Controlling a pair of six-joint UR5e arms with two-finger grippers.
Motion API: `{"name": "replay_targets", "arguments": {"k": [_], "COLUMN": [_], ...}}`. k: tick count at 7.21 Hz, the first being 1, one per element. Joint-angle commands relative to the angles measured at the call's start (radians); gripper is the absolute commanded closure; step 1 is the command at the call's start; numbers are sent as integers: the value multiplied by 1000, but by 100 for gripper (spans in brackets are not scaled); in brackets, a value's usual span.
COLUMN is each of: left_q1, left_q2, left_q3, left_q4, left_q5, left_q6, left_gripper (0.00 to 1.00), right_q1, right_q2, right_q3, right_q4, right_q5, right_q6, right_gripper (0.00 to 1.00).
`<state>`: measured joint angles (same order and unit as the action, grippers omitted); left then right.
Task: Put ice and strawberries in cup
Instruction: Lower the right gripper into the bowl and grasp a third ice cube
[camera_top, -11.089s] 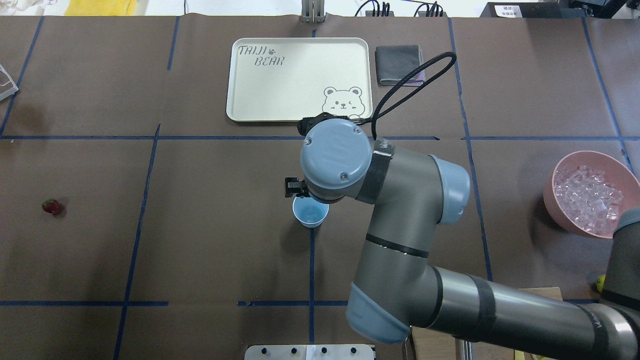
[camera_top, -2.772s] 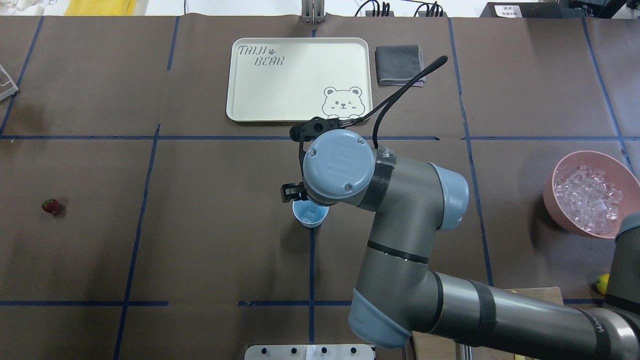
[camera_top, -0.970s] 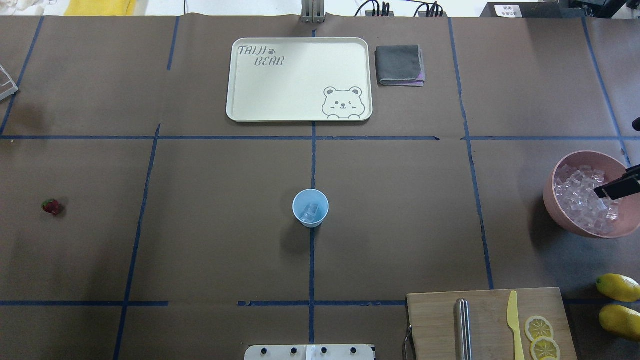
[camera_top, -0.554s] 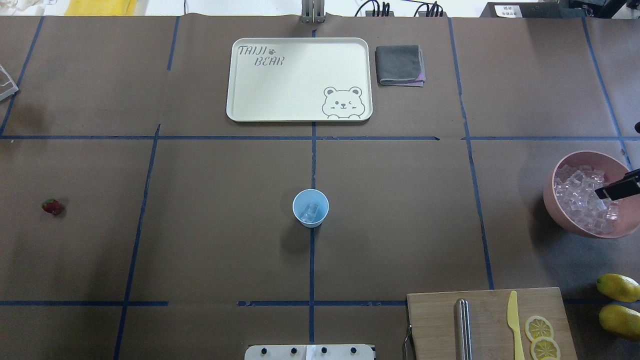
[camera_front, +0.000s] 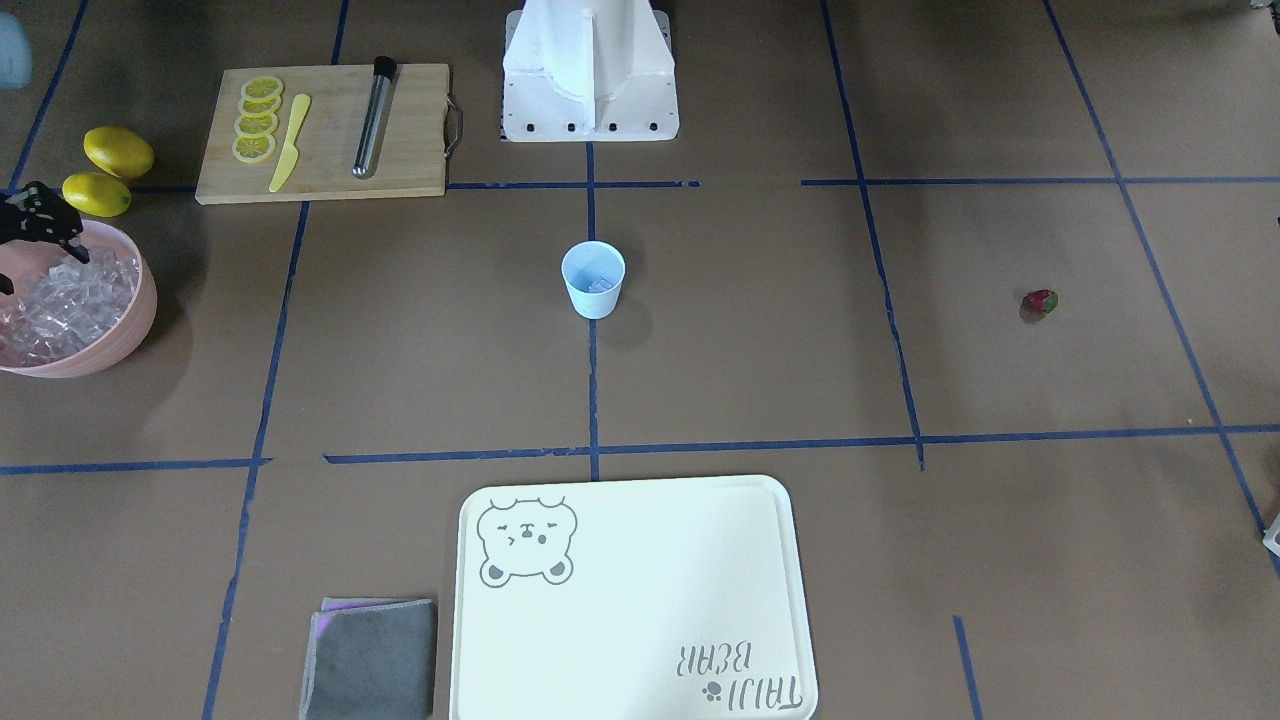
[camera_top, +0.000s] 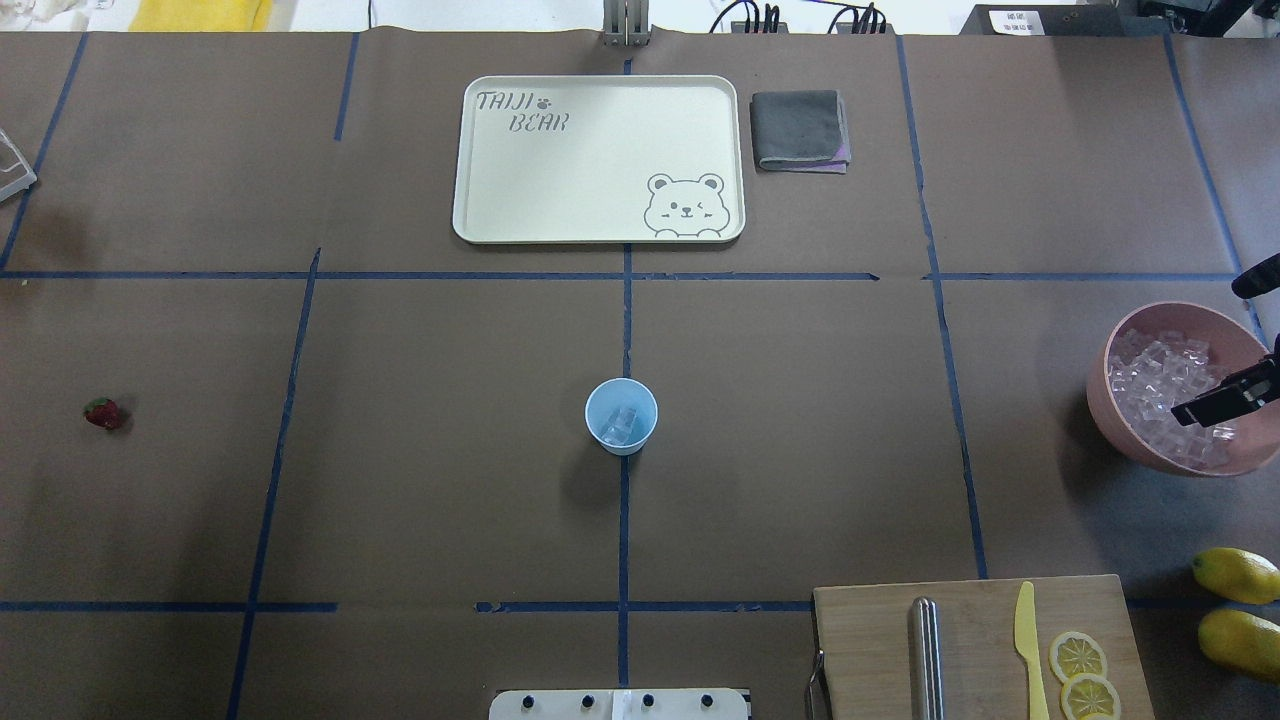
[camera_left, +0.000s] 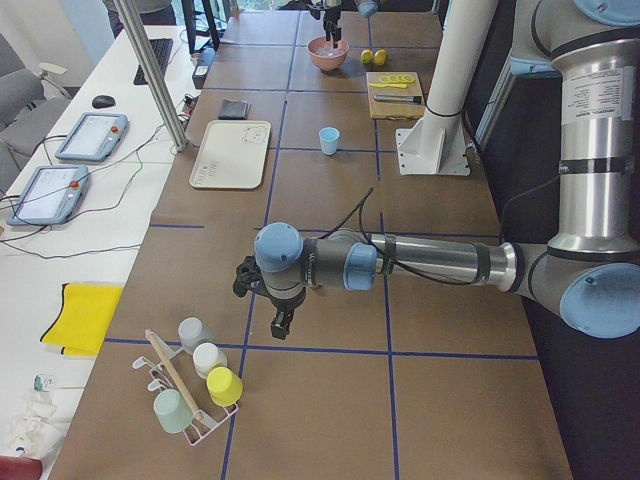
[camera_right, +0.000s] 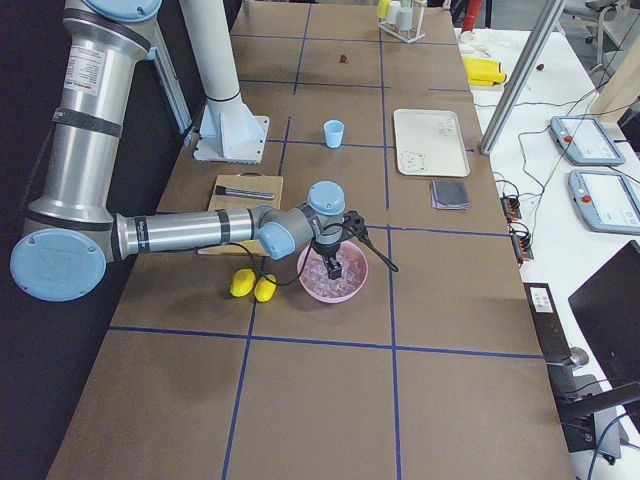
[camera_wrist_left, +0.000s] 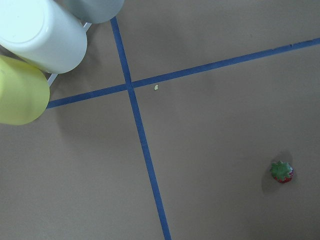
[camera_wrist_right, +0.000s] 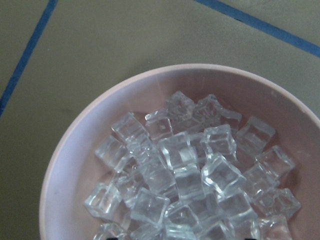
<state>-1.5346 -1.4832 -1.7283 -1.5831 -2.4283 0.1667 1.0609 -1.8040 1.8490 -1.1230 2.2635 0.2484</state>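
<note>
We see the cup (camera_top: 621, 416) upright at the middle of the worktop (camera_top: 400, 470), with some ice (camera_top: 619, 427) in it. The right end effector (camera_top: 1196, 410) hangs over more ice heaped in the pink bowl (camera_top: 1108, 418). The strawberry (camera_top: 102, 413) lies alone far to the left, near the left end effector (camera_left: 281, 322). We can tell that the right end effector is spread, not pressed together, but we cannot tell whether the left one is spread or pressed together

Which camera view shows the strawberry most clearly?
The left wrist-mounted view: the strawberry shows its green cap and red body. The overhead and front-facing views give only a small red spot; exterior right, a tiny speck; the right wrist view, nothing.
</note>
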Motion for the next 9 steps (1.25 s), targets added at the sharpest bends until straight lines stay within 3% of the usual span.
{"name": "replay_targets", "arguments": {"k": [1, 4, 5, 6, 7, 9], "left_q1": [2, 10, 10, 10, 10, 10], "left_q2": [0, 0, -2, -2, -3, -3], "left_q3": [-1, -1, 1, 0, -2, -2], "left_q4": [0, 0, 0, 0, 0, 0], "left_q5": [0, 0, 0, 0, 0, 0], "left_q6": [1, 1, 1, 1, 1, -1], "left_gripper": [0, 0, 0, 0, 0, 0], "right_q1": [-10, -19, -19, -18, -18, -15], "right_q2": [0, -3, -3, -3, -3, -6], "right_q3": [-11, -11, -11, -10, -7, 21], "right_q4": [-3, -1, -1, -1, 0, -6], "right_q5": [-1, 5, 5, 5, 7, 11], "right_q6": [9, 15, 15, 12, 14, 18], "right_gripper": [15, 38, 59, 89, 100, 100]}}
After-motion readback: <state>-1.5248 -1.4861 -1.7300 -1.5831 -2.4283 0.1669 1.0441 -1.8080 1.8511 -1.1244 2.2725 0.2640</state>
